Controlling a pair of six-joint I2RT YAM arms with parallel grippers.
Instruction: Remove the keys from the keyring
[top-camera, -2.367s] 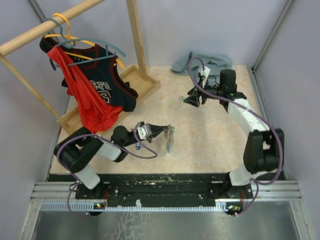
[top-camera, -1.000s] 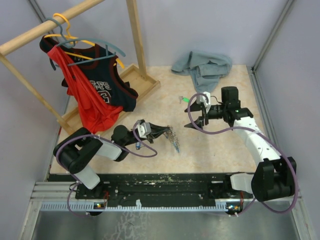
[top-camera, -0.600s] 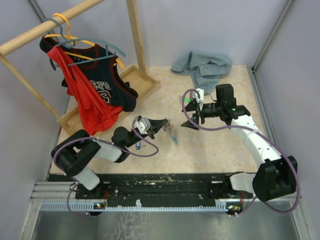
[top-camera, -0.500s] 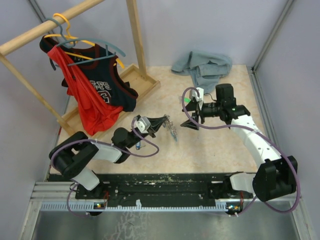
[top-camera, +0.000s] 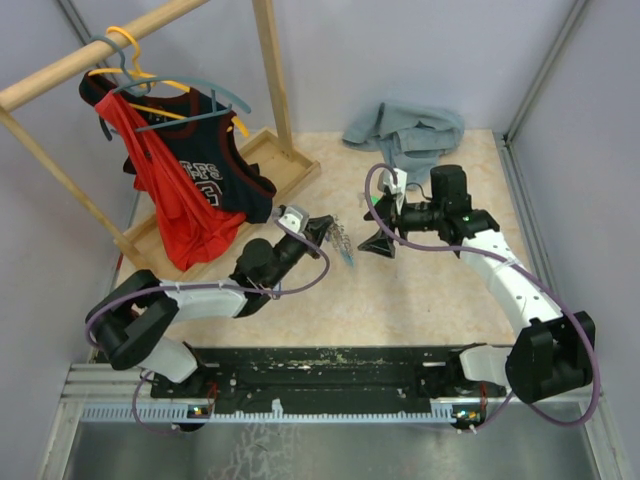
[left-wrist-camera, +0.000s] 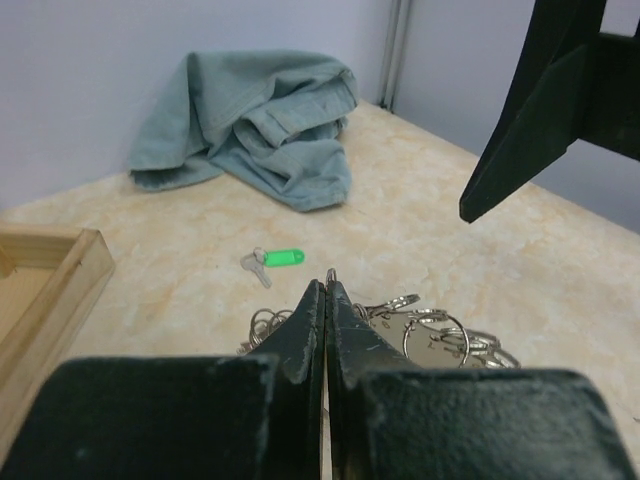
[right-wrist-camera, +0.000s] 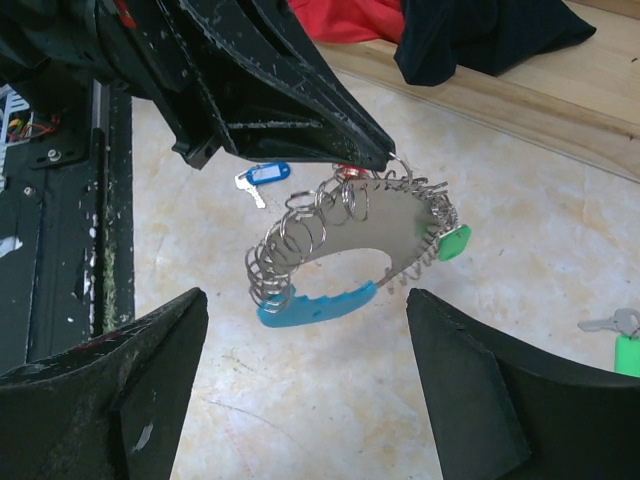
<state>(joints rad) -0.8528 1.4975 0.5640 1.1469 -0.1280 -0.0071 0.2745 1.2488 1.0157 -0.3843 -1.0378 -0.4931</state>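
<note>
The left tool (left-wrist-camera: 325, 300) is pinched fully together on one small loop of the keyring (right-wrist-camera: 372, 232). The keyring hangs from its tips above the middle of the worktop (top-camera: 430, 290). The right tool (right-wrist-camera: 305, 296) is spread wide with nothing in it, both fingers still short of the dangling bunch and clear of it.

What hangs among the crowded rings is hard to make out beyond a green tag (right-wrist-camera: 455, 243), a light blue tag (right-wrist-camera: 320, 300) and a sliver of red. In the left wrist view the tool's own fingers hide most of the bunch.

The worktop is beige and marbled, closed in by pale walls. A blue-tagged key (right-wrist-camera: 265, 177) and a green-tagged key (left-wrist-camera: 275, 260) lie loose on it, the green one cut off at the edge of the right wrist view. Farther back lie a crumpled grey-blue cloth (top-camera: 405, 130) and a wooden rack (top-camera: 270, 70) hung with jerseys (top-camera: 190, 190).
</note>
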